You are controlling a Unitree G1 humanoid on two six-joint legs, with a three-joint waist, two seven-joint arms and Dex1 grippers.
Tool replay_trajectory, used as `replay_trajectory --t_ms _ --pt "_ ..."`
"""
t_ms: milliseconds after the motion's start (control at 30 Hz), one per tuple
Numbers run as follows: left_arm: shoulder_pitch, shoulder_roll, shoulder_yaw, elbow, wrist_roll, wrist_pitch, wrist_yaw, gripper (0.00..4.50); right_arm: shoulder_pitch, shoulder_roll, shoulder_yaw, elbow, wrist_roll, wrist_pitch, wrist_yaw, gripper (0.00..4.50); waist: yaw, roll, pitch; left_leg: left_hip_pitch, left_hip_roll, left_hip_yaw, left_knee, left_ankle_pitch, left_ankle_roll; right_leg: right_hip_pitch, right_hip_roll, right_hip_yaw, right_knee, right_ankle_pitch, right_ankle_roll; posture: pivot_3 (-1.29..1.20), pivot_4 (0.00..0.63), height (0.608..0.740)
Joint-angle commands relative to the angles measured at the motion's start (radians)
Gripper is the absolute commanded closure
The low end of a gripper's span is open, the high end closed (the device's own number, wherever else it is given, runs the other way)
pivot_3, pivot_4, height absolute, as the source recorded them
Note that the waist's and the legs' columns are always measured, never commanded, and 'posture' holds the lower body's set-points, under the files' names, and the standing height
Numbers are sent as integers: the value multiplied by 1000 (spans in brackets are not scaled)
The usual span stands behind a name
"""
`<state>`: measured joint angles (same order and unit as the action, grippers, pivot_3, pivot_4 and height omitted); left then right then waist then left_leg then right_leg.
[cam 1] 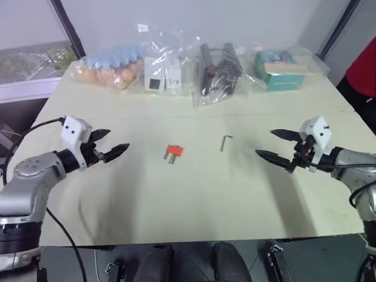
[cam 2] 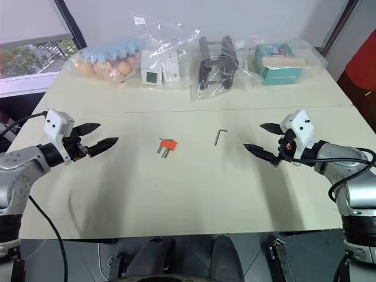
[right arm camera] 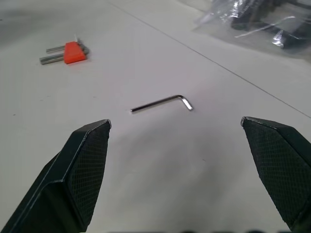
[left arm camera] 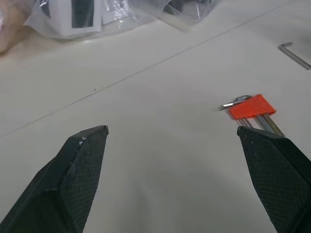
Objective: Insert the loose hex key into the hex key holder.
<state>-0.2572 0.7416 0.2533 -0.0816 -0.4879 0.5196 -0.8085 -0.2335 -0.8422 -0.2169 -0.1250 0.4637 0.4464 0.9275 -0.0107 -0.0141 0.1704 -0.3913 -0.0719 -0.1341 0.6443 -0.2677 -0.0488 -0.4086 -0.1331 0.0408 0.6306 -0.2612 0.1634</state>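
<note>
The loose hex key point(cam 1: 224, 141), a thin L-shaped grey rod, lies flat on the pale table point(cam 1: 194, 200) right of centre; the right wrist view shows the hex key point(right arm camera: 162, 103) ahead of the fingers. The hex key holder point(cam 1: 174, 151), a small red-orange block with short grey keys sticking out, lies left of it near the table's middle, and the left wrist view has the holder point(left arm camera: 250, 107) too. My left gripper point(cam 1: 109, 143) hovers open to the left of the holder, holding nothing. My right gripper point(cam 1: 277, 144) hovers open to the right of the loose key, holding nothing.
Along the table's far edge lie clear plastic bags: one with eggs and a blue tray point(cam 1: 111, 66), one with white boxes point(cam 1: 164, 73), one with black parts point(cam 1: 218, 71), and a teal box point(cam 1: 279, 67). A red thing point(cam 1: 364, 64) shows at the far right.
</note>
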Motion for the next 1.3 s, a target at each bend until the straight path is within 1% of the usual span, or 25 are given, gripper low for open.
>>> replay_trajectory --t_ms 33,367,767,933,1033,1167,1300 --pt "-21 7 -11 -3 11 -28 -21 65 3 -2 -27 -40 7 -2 -9 0 -1 0 0 0 0 0 0 0 0 0 0 0 0 0 0 0 150 740" --pt "-15 -3 8 -23 -13 1 -15 65 11 4 -21 -33 3 -20 -6 0 -1 0 0 0 0 0 0 0 0 0 0 0 0 0 0 0 150 740" --pt "-2 -6 18 -15 -5 -20 -3 65 -21 13 -3 17 -18 -53 8 0 -1 0 0 0 0 0 0 0 0 0 0 0 0 0 0 0 150 740" --pt "-15 0 10 1 7 -56 -20 65 -25 24 6 20 -29 -63 1 0 -1 0 0 0 0 0 0 0 0 0 0 0 0 0 0 0 150 740" --pt "-47 16 -1 9 14 -70 -40 65 -41 40 24 9 -29 -62 1 0 -1 0 0 0 0 0 0 0 0 0 0 0 0 0 0 0 150 740" --pt "-95 61 -43 23 10 -101 -162 65 -99 113 109 -30 -21 -33 -10 0 -4 0 0 0 0 0 0 0 0 0 0 0 0 0 0 0 150 740" --pt "-137 96 -114 24 20 -108 -273 65 -169 252 259 29 -94 -87 -30 0 -9 0 0 0 0 0 -1 0 0 -1 0 0 0 0 0 0 150 740"
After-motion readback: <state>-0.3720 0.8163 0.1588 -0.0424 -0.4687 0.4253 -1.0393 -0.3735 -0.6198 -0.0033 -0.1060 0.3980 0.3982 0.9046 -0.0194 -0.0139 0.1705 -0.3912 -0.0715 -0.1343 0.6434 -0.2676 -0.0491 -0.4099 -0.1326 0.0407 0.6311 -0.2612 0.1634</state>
